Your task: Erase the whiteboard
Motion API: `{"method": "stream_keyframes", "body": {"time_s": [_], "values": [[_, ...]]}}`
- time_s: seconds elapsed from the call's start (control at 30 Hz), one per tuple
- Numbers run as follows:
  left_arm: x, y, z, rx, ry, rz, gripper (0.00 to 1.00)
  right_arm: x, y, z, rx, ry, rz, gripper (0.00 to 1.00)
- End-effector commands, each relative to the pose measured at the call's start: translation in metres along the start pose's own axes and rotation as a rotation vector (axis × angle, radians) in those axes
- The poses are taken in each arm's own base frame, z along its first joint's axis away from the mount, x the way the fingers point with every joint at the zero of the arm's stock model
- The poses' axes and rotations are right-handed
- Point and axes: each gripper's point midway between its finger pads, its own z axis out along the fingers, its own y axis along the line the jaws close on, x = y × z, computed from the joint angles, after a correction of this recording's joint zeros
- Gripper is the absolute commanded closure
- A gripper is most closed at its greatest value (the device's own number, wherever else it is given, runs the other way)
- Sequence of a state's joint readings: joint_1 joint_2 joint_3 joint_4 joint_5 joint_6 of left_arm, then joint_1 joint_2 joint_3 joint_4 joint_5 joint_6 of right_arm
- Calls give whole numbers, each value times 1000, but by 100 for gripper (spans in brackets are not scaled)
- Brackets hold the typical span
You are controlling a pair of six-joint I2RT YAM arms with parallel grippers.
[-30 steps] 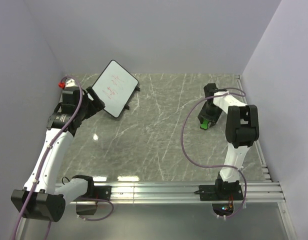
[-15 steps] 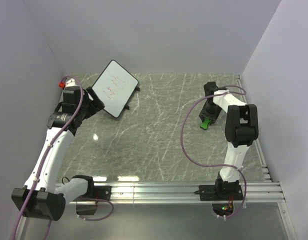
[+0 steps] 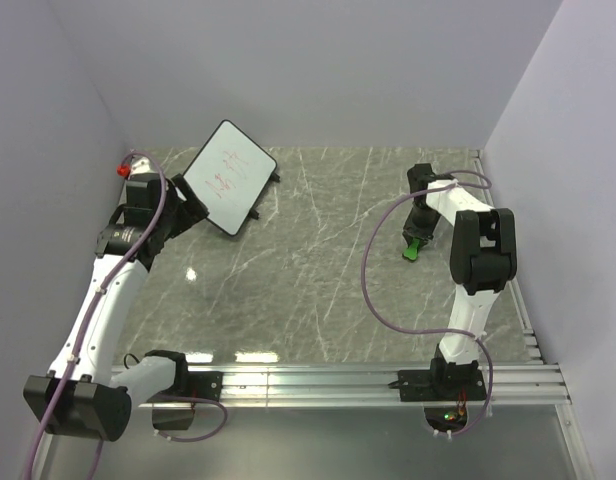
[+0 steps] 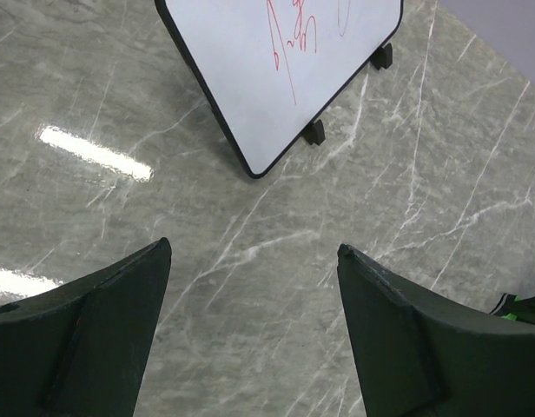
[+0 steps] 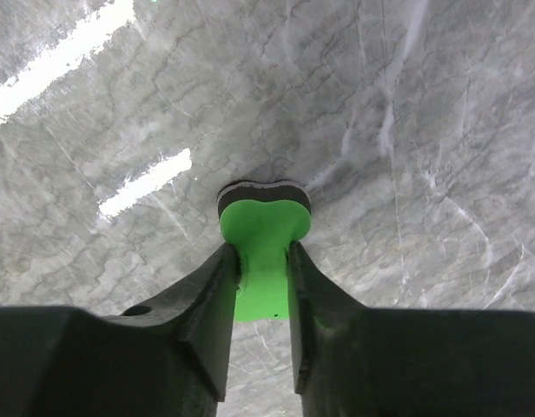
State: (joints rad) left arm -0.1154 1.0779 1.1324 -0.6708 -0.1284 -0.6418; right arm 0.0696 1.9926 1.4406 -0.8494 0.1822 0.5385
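Top external view: you look down on a grey marbled table (image 3: 308,270) with pale walls on three sides and two white arms mounted at its near edge. The whiteboard (image 3: 229,177) stands at the far left of the table, propped at a tilt on its black stand legs (image 4: 313,132). Its white face is turned up toward the camera and carries faint red scribbles (image 4: 289,43). The left gripper (image 3: 183,212) sits just beside the board's near left edge. On the left wrist camera you find its two dark fingers (image 4: 85,330) spread wide with only bare table between them, and the board's rounded lower corner lies ahead of them, not touching. Well across the table, at the far right, the right gripper (image 3: 416,236) points down at a small green eraser (image 3: 412,250). On the right wrist camera its fingers (image 5: 207,304) are pinched tight on the eraser's narrow green waist, and a dark layer edges the eraser's far end.
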Motion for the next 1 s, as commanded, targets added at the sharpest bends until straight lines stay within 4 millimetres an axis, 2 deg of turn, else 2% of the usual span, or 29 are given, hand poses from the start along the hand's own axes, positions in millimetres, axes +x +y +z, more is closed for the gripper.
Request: {"method": "stream_keyframes", "body": {"time_s": [0.0,0.07,0.2,0.33,0.47,0.6,0.63,0.7,0.73,0.77,0.8,0.83,0.9,0.97], "values": [[-5,0,-4,20,-30,12,16,-6,8,-10,-17,-28,-17,76],[-5,1,-5,37,-29,20,18,-3,10,-9,-11,-22,-31,80],[-14,17,-6,-23,-48,9,8,3,9,-7,-5,-18,-50,83],[-22,19,-8,-31,-73,19,12,15,6,-3,-4,6,-59,100],[-29,30,-8,-63,-96,14,14,19,18,-10,-50,8,-66,100],[-32,42,-4,-86,-120,-8,17,7,57,-48,-182,-31,-87,100],[-29,42,1,-73,-121,-5,18,-7,77,-70,-244,-76,-95,100],[-20,41,9,-38,-96,29,20,-9,99,-91,-315,-67,-105,100],[-22,30,11,26,-99,33,20,-21,117,-115,-386,-99,-101,100],[-20,26,14,59,-94,35,19,-16,130,-127,-422,-93,-118,100],[-17,23,16,90,-82,32,20,-19,150,-150,-514,-94,-125,100],[-24,11,15,174,-100,22,20,-18,162,-162,-568,-92,-121,100],[-23,4,19,258,-94,-11,18,-12,189,-189,-681,-86,-141,100],[-35,-1,22,370,-92,-87,18,-2,215,-214,-806,-59,-147,100]]}}
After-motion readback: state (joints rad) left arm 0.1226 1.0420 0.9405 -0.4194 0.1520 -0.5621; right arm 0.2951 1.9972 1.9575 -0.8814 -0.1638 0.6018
